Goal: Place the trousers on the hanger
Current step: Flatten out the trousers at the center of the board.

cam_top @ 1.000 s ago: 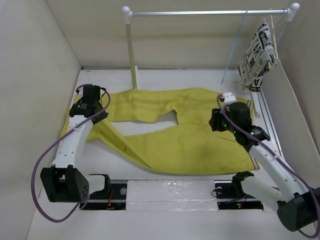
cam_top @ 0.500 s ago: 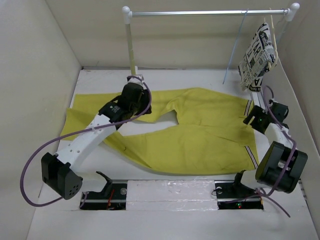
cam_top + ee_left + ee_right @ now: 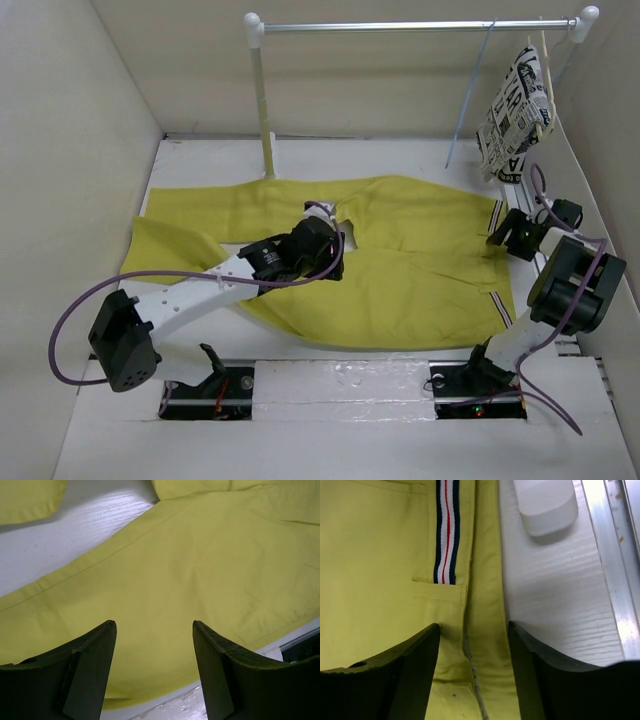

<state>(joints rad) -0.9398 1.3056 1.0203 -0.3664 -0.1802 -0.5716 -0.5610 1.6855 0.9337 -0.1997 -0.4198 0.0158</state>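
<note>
White table [image 3: 200, 160] within beige walls [image 3: 70, 100], yellow trousers [image 3: 420, 290] flat across it

From above, your left arm [image 3: 190, 300] lies across the trousers [image 3: 420, 290] and hides part of the near leg and the crotch. Its wrist hides its own fingers too. The right arm [image 3: 575, 290] shows its fingers at the waist edge. The hanger [image 3: 468, 95] shows only as a thin slanted line, so you cannot make out its frame.

In the left wrist view the trousers run off the left, top and right edges, and the left gripper [image 3: 154, 625] is cut off at the bottom. In the right wrist view the stripe [image 3: 446, 530] and the white block [image 3: 545, 505] are cut by the top edge. You cannot tell whether the right gripper [image 3: 473, 626] touches the trousers.
</note>
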